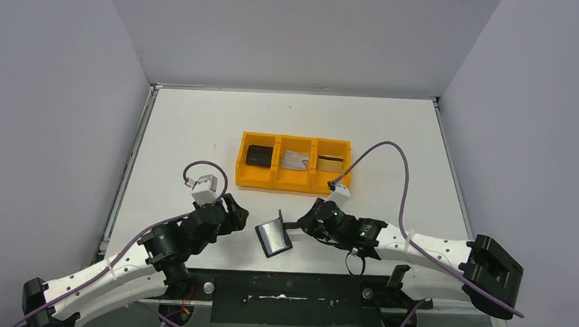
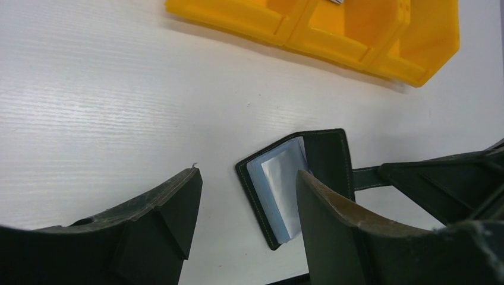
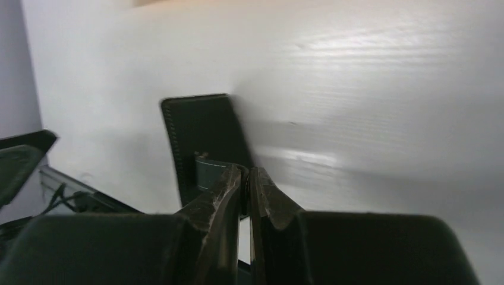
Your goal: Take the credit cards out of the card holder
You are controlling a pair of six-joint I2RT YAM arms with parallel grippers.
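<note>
Black card holder (image 1: 274, 236) lies open between the arms, pockets facing the left gripper (image 1: 241, 214), whose fingers stand apart just beside it, empty. Its tab (image 2: 365, 177) is pinched tight in the right gripper (image 1: 302, 224). Far off in the orange tray (image 1: 293, 184): silvery card (image 1: 295, 161), gold card (image 1: 330, 162).

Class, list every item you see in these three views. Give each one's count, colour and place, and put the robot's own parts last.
table: one, white, under everything.
tray: one, orange, three compartments, mid-table.
block: one, black, tray's left compartment.
silvery-grey card: one, tray's middle compartment.
gold card: one, gold with a dark stripe, tray's right compartment.
card holder: one, black with blue-grey pockets, lying open on the table between the grippers.
cables: two, purple, one looping over each arm.
left gripper: one, black, open, just left of the card holder.
right gripper: one, black, shut on the card holder's tab.
</note>
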